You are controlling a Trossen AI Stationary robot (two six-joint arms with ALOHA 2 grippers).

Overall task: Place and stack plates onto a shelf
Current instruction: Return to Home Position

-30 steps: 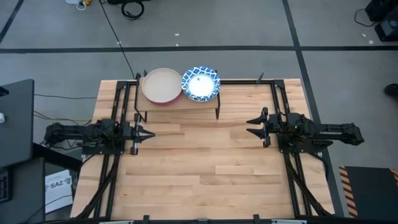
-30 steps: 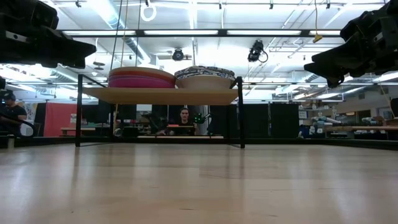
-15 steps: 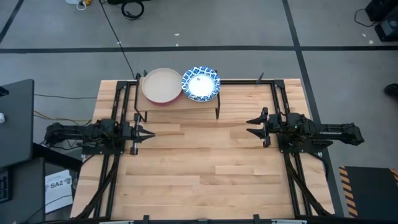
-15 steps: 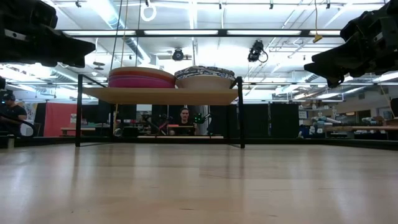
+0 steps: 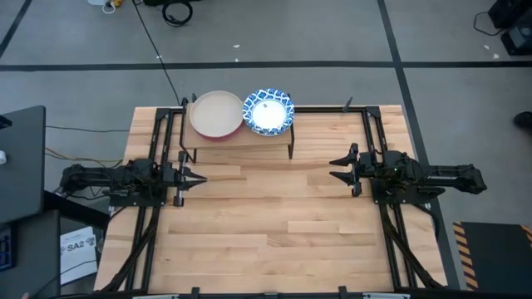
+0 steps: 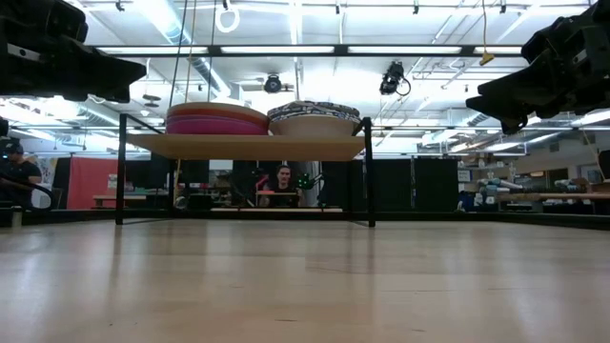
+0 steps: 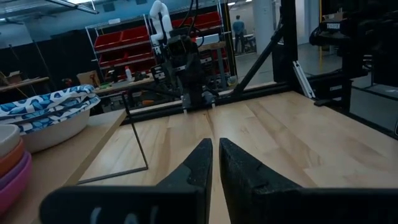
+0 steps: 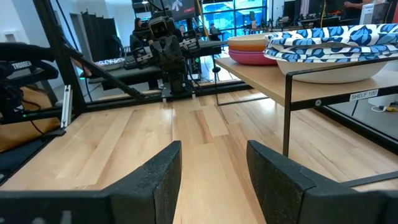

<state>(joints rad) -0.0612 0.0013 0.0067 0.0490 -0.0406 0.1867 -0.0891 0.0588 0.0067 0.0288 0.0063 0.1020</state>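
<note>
The shelf (image 5: pixel 241 137) stands at the table's far edge, a light wood top on thin black legs. On it rest two stacks of plates: a beige-topped stack (image 5: pixel 216 114) over orange, purple and pink ones (image 6: pixel 217 119), and a stack of white plates with blue patterned rims (image 5: pixel 268 110) beside it (image 6: pixel 315 118). My left gripper (image 5: pixel 199 178) hovers shut near the table's left side, in front of the shelf. My right gripper (image 5: pixel 336 165) hovers open toward the table's right side. Both are empty.
The plank table top (image 5: pixel 274 224) spreads bare between and in front of the two arms. Black frame rails (image 5: pixel 150 241) run along the table's left and right sides. People sit at a desk (image 6: pixel 281 186) in the room far behind the shelf.
</note>
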